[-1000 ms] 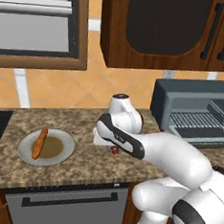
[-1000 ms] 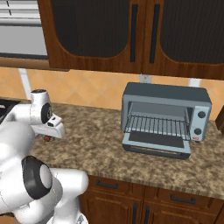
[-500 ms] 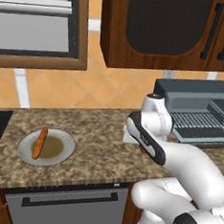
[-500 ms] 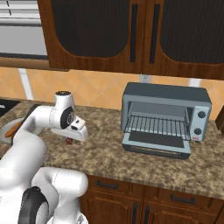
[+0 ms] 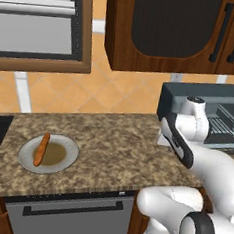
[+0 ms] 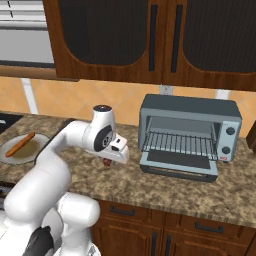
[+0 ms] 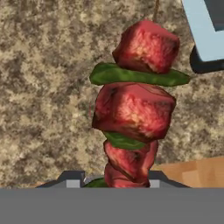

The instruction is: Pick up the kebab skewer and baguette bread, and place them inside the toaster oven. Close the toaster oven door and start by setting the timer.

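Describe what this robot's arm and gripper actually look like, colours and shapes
The arm is made of glossy white rounded segments with dark grey or black discs and caps at the joints. A dark band runs along the forearm. The gripper hangs from a white blocky hand, its finger tips small and dark. No cables are visible.

Kitchen — granite counter (image 5: pixel 111 143), wood cabinets (image 6: pixel 150 40), toaster oven (image 6: pixel 187 135).

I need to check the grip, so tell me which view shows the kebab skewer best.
The hand view: the kebab skewer is seen close up, red meat chunks and green slices rising from the shut pincer. In the right base view it is a small red speck under the hand.
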{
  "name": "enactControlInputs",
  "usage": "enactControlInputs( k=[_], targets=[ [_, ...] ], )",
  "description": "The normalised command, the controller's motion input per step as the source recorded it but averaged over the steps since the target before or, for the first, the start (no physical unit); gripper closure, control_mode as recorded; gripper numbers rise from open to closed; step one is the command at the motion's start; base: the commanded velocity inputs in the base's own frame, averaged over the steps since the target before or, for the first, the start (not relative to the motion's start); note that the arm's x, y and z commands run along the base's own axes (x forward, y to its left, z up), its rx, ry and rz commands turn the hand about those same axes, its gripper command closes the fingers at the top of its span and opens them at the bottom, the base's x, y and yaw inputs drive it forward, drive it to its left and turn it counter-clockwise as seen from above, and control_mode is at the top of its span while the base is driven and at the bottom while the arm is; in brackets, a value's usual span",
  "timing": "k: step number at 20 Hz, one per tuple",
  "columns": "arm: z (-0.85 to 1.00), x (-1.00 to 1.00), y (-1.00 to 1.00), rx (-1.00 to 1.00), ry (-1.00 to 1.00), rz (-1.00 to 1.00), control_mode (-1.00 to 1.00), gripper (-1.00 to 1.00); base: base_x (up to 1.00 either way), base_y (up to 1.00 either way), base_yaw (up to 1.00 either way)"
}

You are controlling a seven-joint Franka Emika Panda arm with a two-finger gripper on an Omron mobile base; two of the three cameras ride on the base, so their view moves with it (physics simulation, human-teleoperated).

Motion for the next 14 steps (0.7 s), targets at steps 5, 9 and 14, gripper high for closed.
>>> enactControlInputs(
  k=[5, 9, 14],
  targets=[
    [0.24, 0.44, -1.0, 0.0, 0.0, 0.0, -1.0, 1.0, 0.0, 0.0, 0.0],
    [0.27, 0.49, -1.0, 0.0, 0.0, 0.0, -1.0, 1.0, 0.0, 0.0, 0.0],
    [0.03, 0.4, -0.95, 0.0, -0.08, 0.0, -1.0, 1.0, 0.0, 0.0, 0.0]
  ],
)
